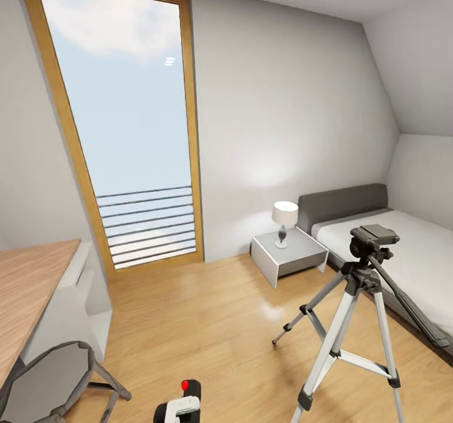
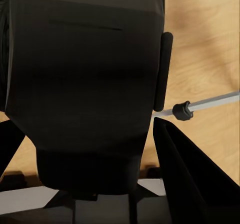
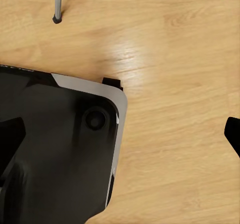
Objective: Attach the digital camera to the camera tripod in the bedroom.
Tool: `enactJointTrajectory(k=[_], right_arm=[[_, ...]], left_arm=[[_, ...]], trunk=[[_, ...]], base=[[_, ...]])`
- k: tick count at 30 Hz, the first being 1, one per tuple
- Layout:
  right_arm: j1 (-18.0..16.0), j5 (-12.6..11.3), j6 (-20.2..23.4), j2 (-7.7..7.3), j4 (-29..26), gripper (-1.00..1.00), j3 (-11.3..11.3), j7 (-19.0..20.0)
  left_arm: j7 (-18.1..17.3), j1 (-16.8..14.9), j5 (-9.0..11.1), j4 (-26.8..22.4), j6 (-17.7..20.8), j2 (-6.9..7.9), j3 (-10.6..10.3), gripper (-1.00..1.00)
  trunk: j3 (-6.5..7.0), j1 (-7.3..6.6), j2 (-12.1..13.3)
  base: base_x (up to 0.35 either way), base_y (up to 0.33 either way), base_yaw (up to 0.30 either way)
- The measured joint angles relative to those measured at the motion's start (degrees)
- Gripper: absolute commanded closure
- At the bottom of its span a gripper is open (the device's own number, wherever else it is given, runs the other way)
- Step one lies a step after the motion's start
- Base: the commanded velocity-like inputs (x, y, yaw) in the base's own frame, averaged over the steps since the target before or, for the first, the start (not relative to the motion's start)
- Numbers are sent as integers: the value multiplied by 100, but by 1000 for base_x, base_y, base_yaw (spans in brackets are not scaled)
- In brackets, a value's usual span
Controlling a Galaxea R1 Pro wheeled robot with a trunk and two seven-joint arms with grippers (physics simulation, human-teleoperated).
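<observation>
One digital camera [image 2: 80,84] clamped in left end effector [image 2: 85,149]; camera tripod [image 1: 358,322] apart; right end effector state unclear.

The camera tripod [image 1: 358,322] is standing upright on the light wood floor of the bedroom [image 1: 277,95], just in front of the grey-framed bed — three silver legs splaying out to black feet, its black pan head sitting level on top with a long handle slanting down toward the bed. The digital camera [image 1: 187,393] is showing at the lower edge of the head view, black with a bright red dot on top — well apart from the tripod. In the left wrist view the camera's dark body [image 2: 85,84] is looming close, with one silver tripod leg [image 2: 200,105] lying beyond it.
</observation>
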Motion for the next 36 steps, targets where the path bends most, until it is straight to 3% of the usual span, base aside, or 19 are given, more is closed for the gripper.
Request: enactJointTrajectory(k=[4,10,29,36], right_arm=[[0,4,-2,0,0,-100,0,0],[0,3,-4,0,0,-100,0,0],[0,-3,-1,0,0,-100,0,0],[0,2,-3,0,0,-100,0,0]], left_arm=[[3,0,19,110,0,-2,315,100],[14,2,25,310,2,1,501,100],[10,-1,-40,516,0,-8,549,100],[-6,0,-50,519,-14,1,548,100]], trunk=[[0,0,0],[0,0,0],[0,0,0],[0,-3,-1]], base=[[0,0,0],[0,0,0],[2,0,0],[195,0,0]])
